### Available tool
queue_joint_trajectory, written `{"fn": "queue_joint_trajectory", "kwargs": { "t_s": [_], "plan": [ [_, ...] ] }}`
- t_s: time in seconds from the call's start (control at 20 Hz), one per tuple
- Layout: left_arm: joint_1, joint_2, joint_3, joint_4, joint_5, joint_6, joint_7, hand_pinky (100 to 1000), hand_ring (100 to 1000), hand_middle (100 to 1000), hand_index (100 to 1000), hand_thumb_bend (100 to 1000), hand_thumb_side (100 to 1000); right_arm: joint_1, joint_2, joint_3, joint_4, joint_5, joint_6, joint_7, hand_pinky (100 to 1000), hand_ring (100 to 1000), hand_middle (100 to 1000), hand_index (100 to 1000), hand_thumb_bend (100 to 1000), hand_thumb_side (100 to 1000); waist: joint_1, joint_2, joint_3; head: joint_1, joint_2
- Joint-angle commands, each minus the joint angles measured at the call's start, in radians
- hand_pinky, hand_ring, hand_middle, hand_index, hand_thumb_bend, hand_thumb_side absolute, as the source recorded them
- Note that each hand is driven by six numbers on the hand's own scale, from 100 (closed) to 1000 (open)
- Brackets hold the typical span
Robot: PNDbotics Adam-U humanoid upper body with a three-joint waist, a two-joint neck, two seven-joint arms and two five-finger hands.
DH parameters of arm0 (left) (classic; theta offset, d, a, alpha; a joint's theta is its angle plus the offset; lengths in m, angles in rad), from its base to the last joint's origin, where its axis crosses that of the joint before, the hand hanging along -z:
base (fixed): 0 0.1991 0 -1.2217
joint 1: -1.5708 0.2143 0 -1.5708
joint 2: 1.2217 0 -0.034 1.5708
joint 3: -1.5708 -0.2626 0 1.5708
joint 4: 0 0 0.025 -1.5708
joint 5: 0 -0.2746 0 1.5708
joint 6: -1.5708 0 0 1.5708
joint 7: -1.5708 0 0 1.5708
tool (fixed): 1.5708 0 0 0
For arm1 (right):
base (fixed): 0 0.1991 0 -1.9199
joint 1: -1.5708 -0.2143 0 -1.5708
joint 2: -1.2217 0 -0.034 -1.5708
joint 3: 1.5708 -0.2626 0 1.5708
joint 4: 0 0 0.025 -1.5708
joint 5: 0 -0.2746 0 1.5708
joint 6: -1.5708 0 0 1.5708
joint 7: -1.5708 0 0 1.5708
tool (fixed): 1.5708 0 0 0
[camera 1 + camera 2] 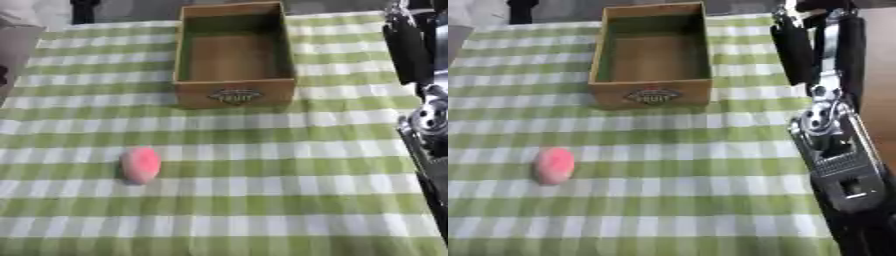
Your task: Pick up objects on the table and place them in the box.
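Observation:
A pink, rounded object (140,164) lies on the green-and-white checked cloth at the left, in front of the box. The open wooden box (234,95), with a label on its front wall, stands at the far middle of the table and looks empty inside. My right hand (794,50) is raised along the right edge, beside the box and apart from it. Its black fingers point up and are straight, and they hold nothing. The silver wrist and forearm (839,160) run down below it to the lower right corner. My left hand does not show.
The checked tablecloth (262,200) covers most of the table. A grey shape (16,50) sits at the far left edge. A dark object (84,10) stands beyond the table's far edge.

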Motion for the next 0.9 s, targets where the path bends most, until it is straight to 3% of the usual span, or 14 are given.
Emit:
{"fn": "queue_joint_trajectory", "kwargs": {
  "t_s": [0.05,0.7,0.8,0.9],
  "plan": [
    [-0.04,-0.014,-0.018,-0.018,-0.046,-0.136,-0.117,607,662,638,874,369,1000,-0.005,-0.012,0.006,-0.02,-0.049,-0.014,-0.048,831,651,662,896,100,963,0.0,-0.019,0.004,0.003,-0.006],
    [-0.173,-0.133,-0.136,0.015,-0.202,-0.21,-0.143,636,691,663,891,305,1000,0.012,-0.037,0.048,-0.02,-0.232,-0.073,-0.231,832,650,662,896,100,963,-0.001,-0.026,0.013,0.01,-0.013],
    [-0.184,-0.148,-0.147,0.033,-0.225,-0.222,-0.153,644,699,671,900,318,1000,0.012,-0.043,0.054,-0.02,-0.267,-0.084,-0.26,832,650,662,896,100,963,0.0,-0.026,0.013,0.009,-0.014],
    [-0.189,-0.162,-0.158,0.052,-0.252,-0.24,-0.171,668,721,691,920,390,1000,0.013,-0.049,0.058,-0.02,-0.299,-0.096,-0.284,832,649,661,896,100,963,0.001,-0.026,0.013,0.009,-0.015]
  ]
}}
